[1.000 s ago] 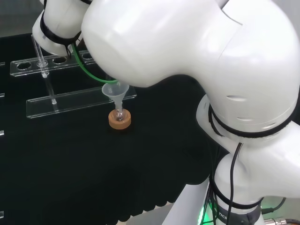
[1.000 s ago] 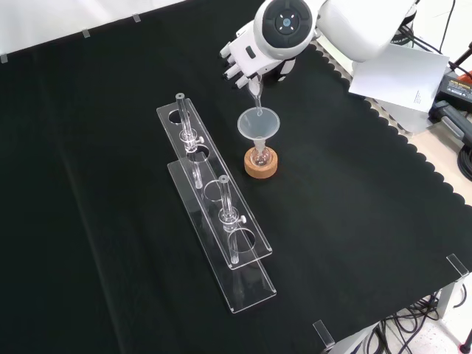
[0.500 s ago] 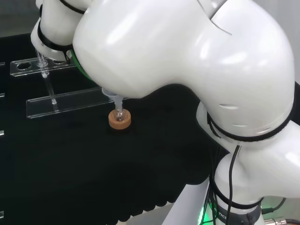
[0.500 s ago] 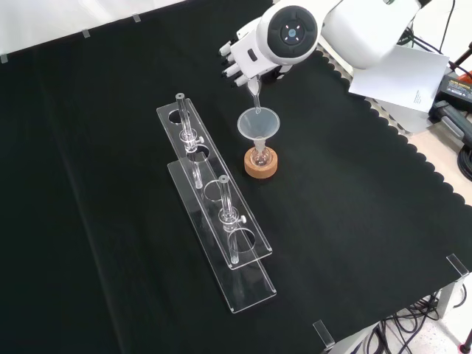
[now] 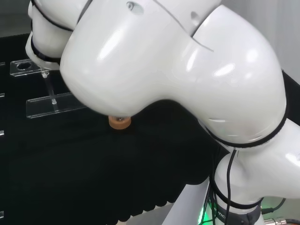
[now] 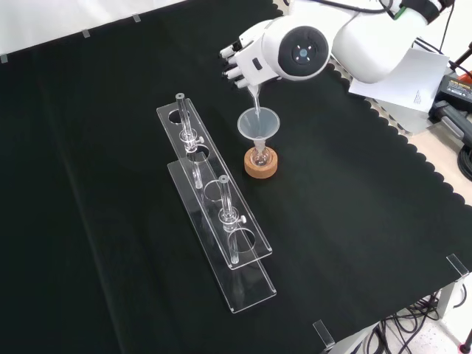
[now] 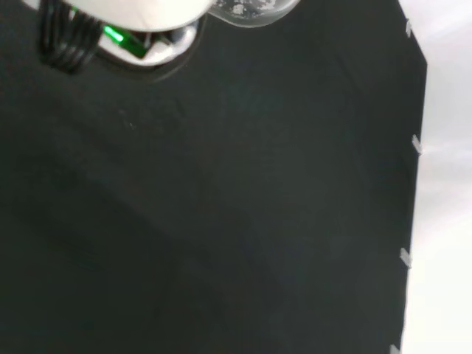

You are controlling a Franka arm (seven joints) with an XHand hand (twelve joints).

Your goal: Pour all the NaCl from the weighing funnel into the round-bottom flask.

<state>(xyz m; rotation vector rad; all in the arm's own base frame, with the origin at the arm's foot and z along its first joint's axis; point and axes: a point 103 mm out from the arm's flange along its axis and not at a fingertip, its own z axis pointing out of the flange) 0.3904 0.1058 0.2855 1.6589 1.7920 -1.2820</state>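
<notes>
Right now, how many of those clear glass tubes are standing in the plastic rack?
2 plainly show in the front view: one tube at the rack's far end, another tube nearer its middle. More clear ware could escape notice.

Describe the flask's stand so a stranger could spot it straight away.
In the front view, find the long clear plastic rack lying on the black cloth. Just right of its upper end sits a small round cork ring under a clear funnel. It is the one tan, opaque piece among clear ware.

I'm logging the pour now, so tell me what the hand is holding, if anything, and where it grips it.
The hand holds the weighing funnel by its upper end, spout down over the funnel on the flask.
</notes>
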